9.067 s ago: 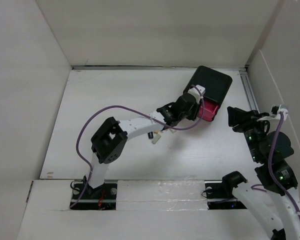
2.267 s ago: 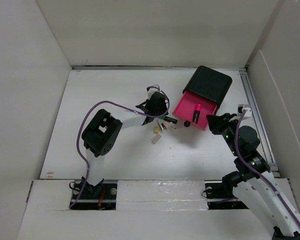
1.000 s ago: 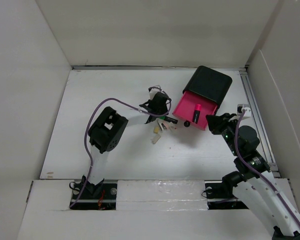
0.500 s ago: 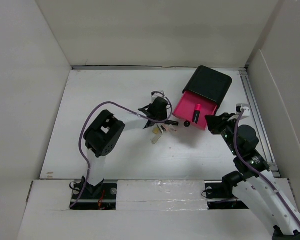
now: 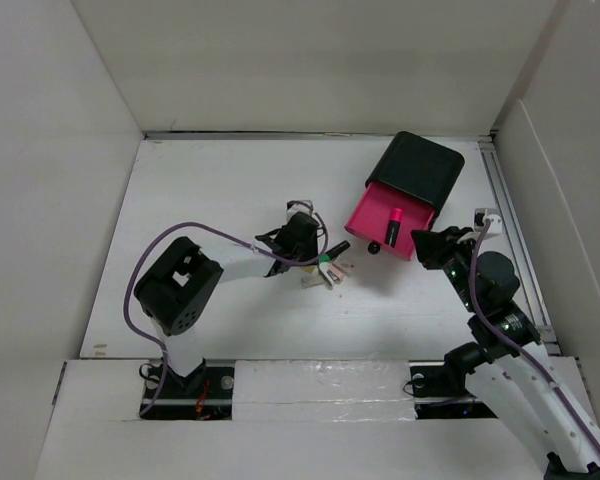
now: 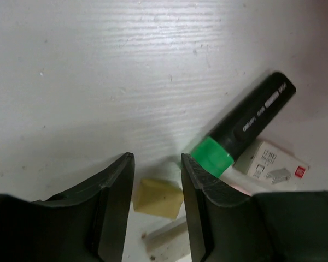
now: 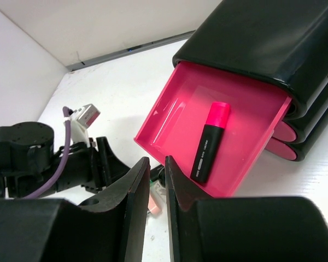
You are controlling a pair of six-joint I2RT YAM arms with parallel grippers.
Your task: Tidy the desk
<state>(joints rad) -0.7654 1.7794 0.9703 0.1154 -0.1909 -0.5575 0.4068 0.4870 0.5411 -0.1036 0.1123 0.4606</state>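
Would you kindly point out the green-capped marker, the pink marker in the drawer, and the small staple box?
green-capped marker [image 6: 246, 123]: left wrist view, on its black barrel.
pink marker [image 7: 210, 141]: right wrist view, mid-body, lying in the open drawer.
staple box [image 6: 272, 166]: left wrist view, on its white top face.

A black drawer box [image 5: 420, 170] with an open pink drawer [image 5: 392, 217] was carried by the white desk [image 5: 210, 190]. Nearby, a green-capped black marker [image 6: 241, 127], a small staple box [image 6: 271, 165] and what seemed a yellow eraser [image 6: 158, 198] were clustered.

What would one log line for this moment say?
left fingers: open over green marker | right fingers: near open pink drawer | pink marker: inside
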